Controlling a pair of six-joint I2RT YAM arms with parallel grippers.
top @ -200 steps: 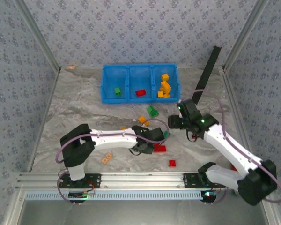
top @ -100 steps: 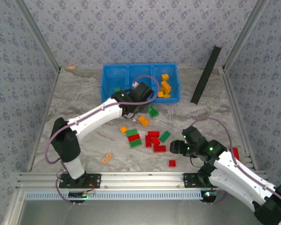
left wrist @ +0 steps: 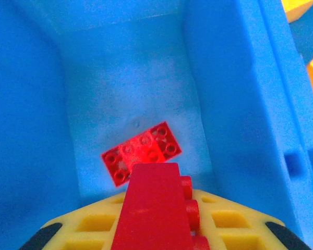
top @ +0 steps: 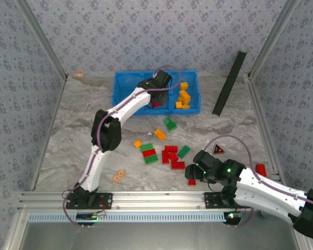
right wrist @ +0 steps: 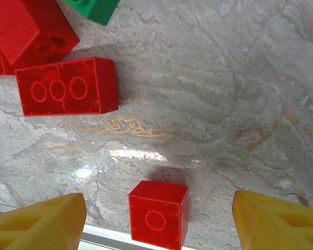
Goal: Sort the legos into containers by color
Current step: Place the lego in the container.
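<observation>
The left hand [top: 157, 85] hangs over the middle compartment of the blue tray [top: 117, 96], clamped on a red brick [left wrist: 155, 208]. Just below it, a second red brick [left wrist: 141, 152] lies flat on that compartment's floor, and orange-yellow bricks [top: 183, 96] sit in the right compartment. The right hand [right wrist: 157, 213] is low over the desk [right wrist: 240, 78] near its front edge, fingers spread wide either side of a small red brick [right wrist: 157, 221] without touching it, with loose red and green bricks [top: 169, 155] lying just beyond.
</observation>
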